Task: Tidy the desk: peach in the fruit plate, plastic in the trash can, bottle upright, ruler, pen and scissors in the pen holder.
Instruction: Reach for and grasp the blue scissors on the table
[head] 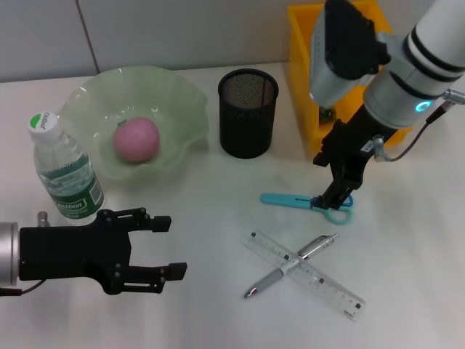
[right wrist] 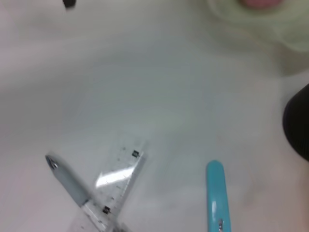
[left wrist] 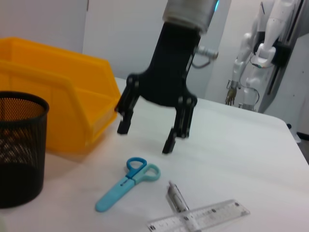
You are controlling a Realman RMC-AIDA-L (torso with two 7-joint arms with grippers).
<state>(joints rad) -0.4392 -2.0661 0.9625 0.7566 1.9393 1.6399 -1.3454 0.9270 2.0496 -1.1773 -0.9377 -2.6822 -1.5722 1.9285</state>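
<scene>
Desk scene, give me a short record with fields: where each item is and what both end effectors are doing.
pink peach: in the pale green wavy glass fruit plate
clear plastic water bottle: upright, beside the plate
black mesh pen holder: empty as far as visible
light blue scissors: flat on the desk
silver pen: lying crossed with the clear plastic ruler
yellow plastic bin: behind the right arm
right end effector: open, just above the scissors' handles
left end effector: open, holding nothing, near the bottle

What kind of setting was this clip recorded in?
Probably a robotics lab set up as a mock desk: a plain white table with staged props like the mesh pen holder and yellow bin, and another white robot standing in the background of the left wrist view.
</scene>
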